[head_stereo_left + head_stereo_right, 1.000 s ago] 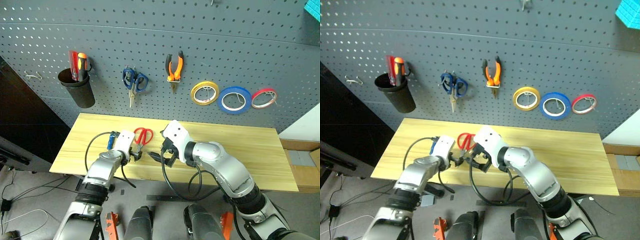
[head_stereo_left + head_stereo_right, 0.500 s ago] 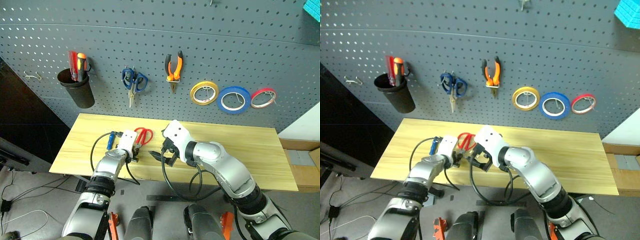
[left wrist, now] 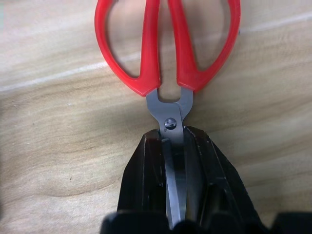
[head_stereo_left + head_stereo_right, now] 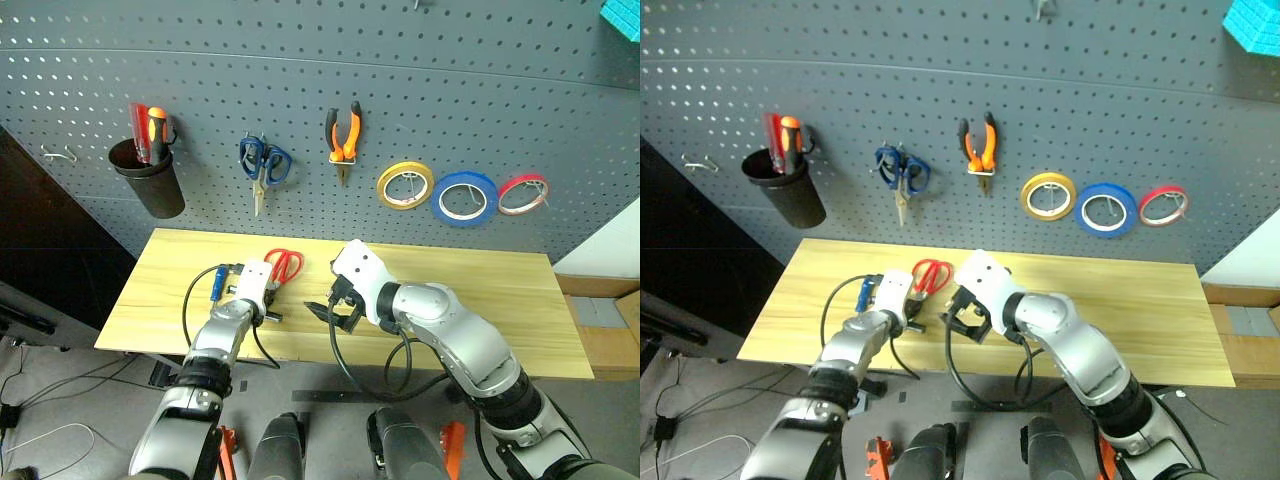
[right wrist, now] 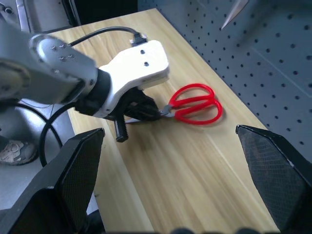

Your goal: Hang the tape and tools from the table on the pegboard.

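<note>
Left hand (image 3: pixel 175 161) is clamped on the steel blades of the red-handled scissors (image 3: pixel 168 44), flat on the light wooden bench (image 3: pixel 58 122). Right hand (image 4: pixel 333 310), fingers apart, hovers just beside.

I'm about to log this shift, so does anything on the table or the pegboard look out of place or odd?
Nothing stands out. The red-handled scissors lie flat on the table, blades pinched by the left gripper. The tools and tape rolls on the pegboard hang straight.
</note>
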### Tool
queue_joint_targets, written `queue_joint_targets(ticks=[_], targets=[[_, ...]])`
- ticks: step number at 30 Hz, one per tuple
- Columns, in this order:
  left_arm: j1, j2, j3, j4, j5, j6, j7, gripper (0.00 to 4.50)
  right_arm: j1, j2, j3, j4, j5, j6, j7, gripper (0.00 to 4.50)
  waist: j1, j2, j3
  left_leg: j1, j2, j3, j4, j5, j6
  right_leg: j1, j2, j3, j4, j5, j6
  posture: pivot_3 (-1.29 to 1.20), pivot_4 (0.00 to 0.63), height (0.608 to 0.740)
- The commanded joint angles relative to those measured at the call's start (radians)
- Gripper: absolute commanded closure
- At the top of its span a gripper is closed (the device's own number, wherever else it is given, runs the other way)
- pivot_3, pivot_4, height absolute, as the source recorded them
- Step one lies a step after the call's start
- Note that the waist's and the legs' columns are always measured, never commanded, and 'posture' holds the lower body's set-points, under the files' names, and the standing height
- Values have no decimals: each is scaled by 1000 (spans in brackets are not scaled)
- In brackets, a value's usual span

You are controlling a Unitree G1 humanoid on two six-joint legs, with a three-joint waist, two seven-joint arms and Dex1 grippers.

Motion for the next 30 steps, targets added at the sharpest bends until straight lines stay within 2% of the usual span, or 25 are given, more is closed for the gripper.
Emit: queue_joint_targets(ticks=[1,7,13,18,21,30], targets=[[94,34,37,-170,-24,-75,-42,4262,9,-36,-34,-102,38,3,38,0,-1,0,0,0,0,0,0,0,0,0,0,0,0,0,0,-69,206,740],[356,89,111,-446,-35,-267,-66,4262,24,-119,-99,-167,70,0,66,0,-5,1,1,0,1,0,-1,0,0,0,0,1,-1,0,0,-65,206,740],[500,121,190,-627,21,-390,-14,4262,35,-173,-186,-198,127,-44,117,0,3,1,1,0,9,3,0,0,0,1,0,1,-5,-2,2,-56,200,740],[521,143,234,-808,31,-402,-3,4262,36,-215,-202,-194,161,-61,151,0,3,1,1,0,10,5,-1,0,0,1,2,1,-6,-3,4,-43,191,740],[504,143,237,-843,40,-404,3,4262,28,-218,-201,-183,169,-75,157,0,3,1,1,0,11,5,-1,0,0,1,2,1,-6,-3,4,-34,186,740],[364,167,215,-799,52,-424,-32,4262,-38,-170,-249,-128,194,-120,124,0,2,1,1,0,11,5,-1,0,0,1,3,1,-6,-3,4,-46,191,740]])
